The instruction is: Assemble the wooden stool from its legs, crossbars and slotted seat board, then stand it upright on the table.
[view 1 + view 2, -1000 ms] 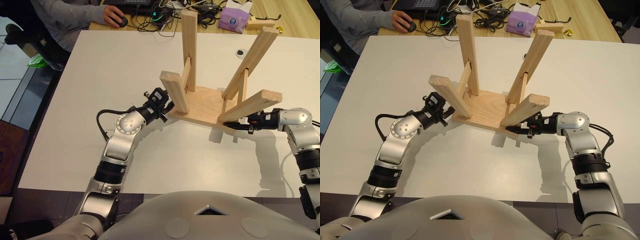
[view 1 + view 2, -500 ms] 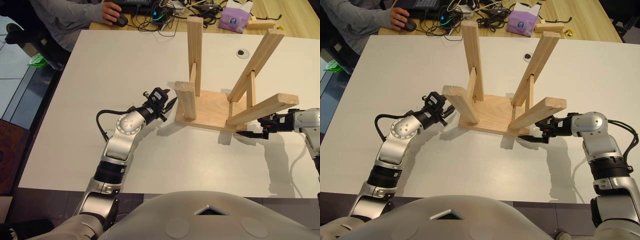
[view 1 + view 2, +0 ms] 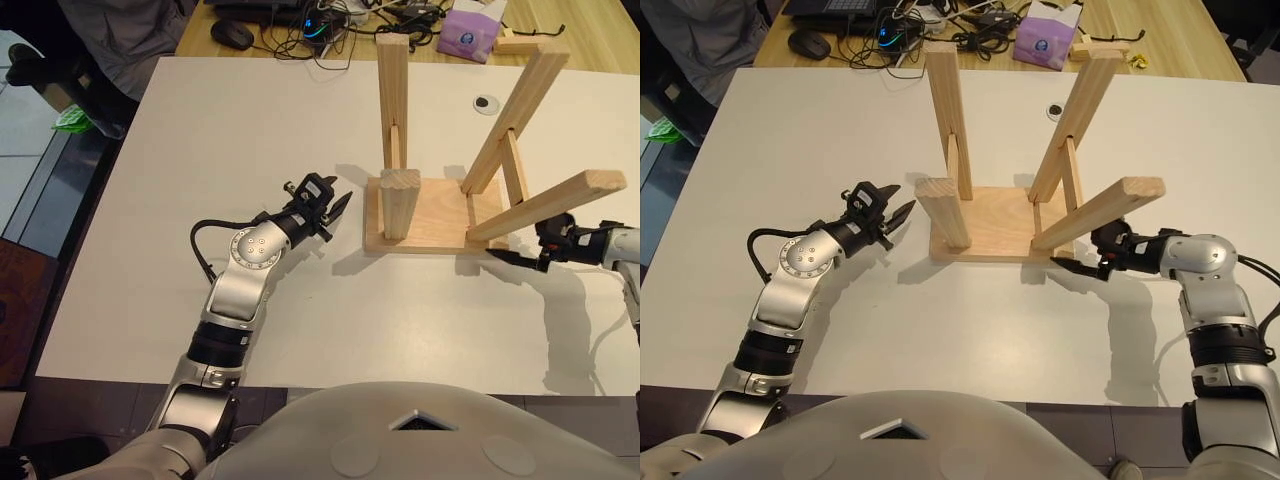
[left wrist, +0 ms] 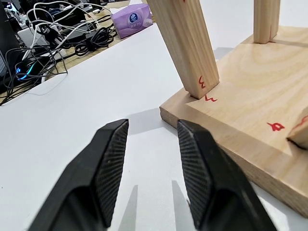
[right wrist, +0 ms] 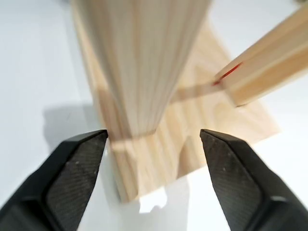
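Stool is upside down on the white desk, roughly mid-desk and a bit to the right. The seat board lies flat on the desk and all four legs stick up and splay outward. On each side a thin crossbar runs between the near and far leg.

Left jaws are partly open, down low just off the seat's left edge, pointing at it but not touching. From the left wrist there's bare desk between the pads and the board, plus some red pen marks by the leg sockets.

Right jaws are spread, at the seat's near right corner. The base of the near right leg and the board edge sit in the gap, but the pads aren't pinching anything.

Behind the stool there's a small black disc on the desk. Past the far edge are a purple tissue box, a mouse and a cable tangle.
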